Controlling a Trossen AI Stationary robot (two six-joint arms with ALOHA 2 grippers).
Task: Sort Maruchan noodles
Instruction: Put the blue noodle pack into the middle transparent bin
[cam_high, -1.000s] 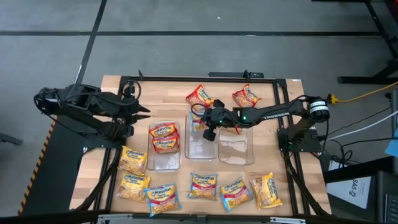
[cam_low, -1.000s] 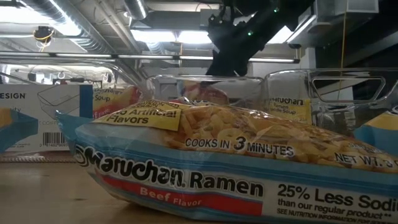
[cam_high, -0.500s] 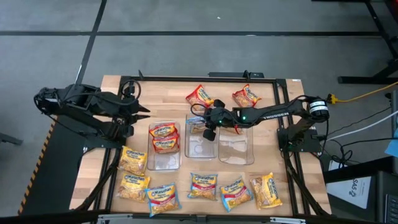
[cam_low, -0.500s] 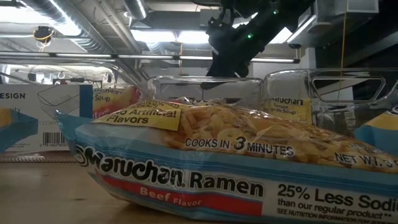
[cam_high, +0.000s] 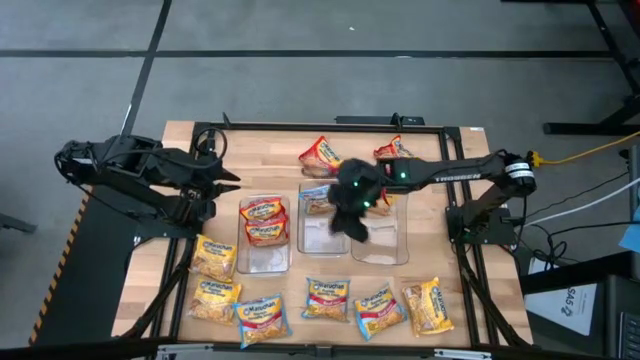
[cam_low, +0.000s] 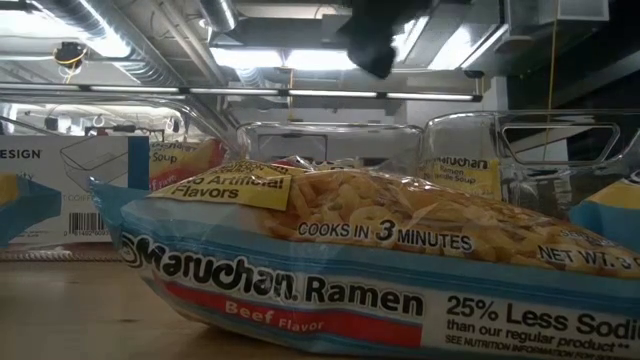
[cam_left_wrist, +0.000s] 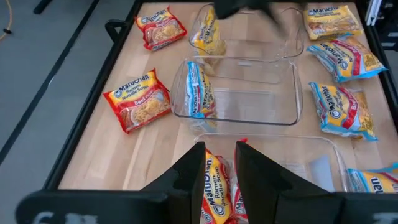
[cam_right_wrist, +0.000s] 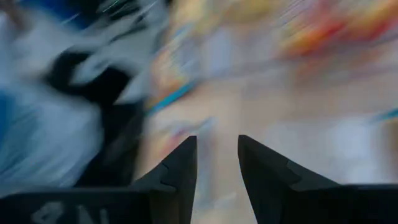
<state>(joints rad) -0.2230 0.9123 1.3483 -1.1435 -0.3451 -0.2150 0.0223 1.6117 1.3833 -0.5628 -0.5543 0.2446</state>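
**A:** What's biggest on the wooden table (cam_high: 440, 270)?

**B:** Three clear bins in a row at its middle. The left bin (cam_high: 264, 236) holds two red Maruchan packets (cam_high: 264, 221). The middle bin (cam_high: 322, 232) has a blue packet (cam_high: 316, 199) leaning at its far end. Whether the right bin (cam_high: 380, 240) holds anything, I cannot tell.

**A:** And the arms?

**B:** The right gripper (cam_high: 352, 210) hangs above the gap between the middle and right bins; its fingers (cam_right_wrist: 180, 174) stand apart with nothing between them. The left gripper (cam_high: 228, 180) waits at the table's left edge, fingers (cam_left_wrist: 193, 177) slightly parted, empty.

**A:** Loose noodles?

**B:** Two red packets (cam_high: 321, 153) lie by the far edge. A front row of packets (cam_high: 330, 298), yellow and blue, runs along the near edge, and one more yellow packet (cam_high: 214, 255) lies beside the left bin.
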